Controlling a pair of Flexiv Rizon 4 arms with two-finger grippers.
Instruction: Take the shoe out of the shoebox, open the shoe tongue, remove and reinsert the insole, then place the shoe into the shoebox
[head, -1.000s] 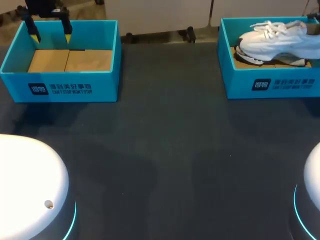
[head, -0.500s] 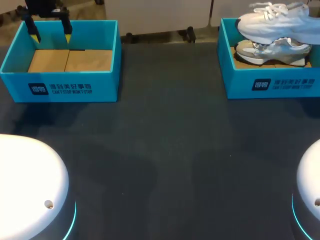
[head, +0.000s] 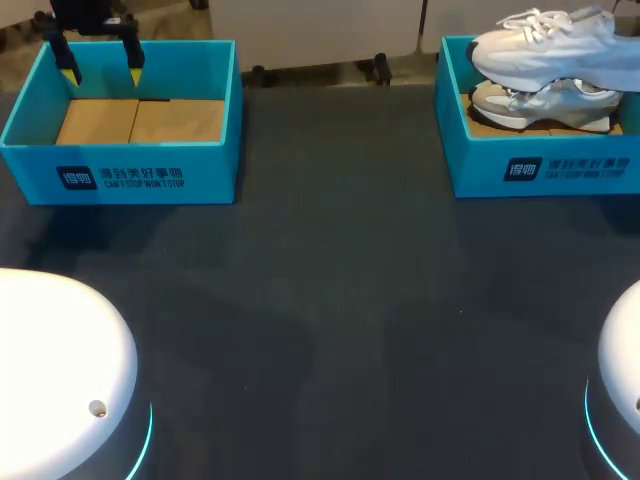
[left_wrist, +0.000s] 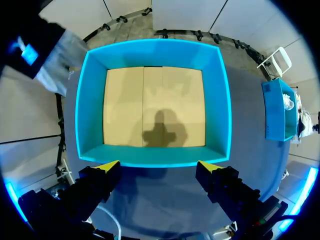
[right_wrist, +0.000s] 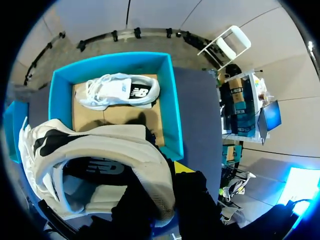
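A white shoe (head: 545, 40) hangs tilted above the right teal shoebox (head: 540, 175), clear of its rim. In the right wrist view my right gripper (right_wrist: 162, 177) is shut on this white shoe (right_wrist: 100, 160) at the heel collar; one yellow fingertip (right_wrist: 182, 167) shows and the other is hidden by the shoe. A second white shoe (head: 545, 100) sits upright on the box floor, also seen in the right wrist view as the second shoe (right_wrist: 120, 90). My left gripper (head: 101, 70) hovers open over the front part of the left shoebox (head: 120, 175).
The left box (left_wrist: 150, 46) holds nothing but its cardboard floor (left_wrist: 155, 107), under my open left gripper (left_wrist: 159, 167). Dark table (head: 330, 300) stretches between the two boxes. White rounded arm bases (head: 60, 370) sit at the near corners.
The right gripper has lifted one white shoe up out of the right box, uncovering the second shoe beneath. The left arm has kept still.
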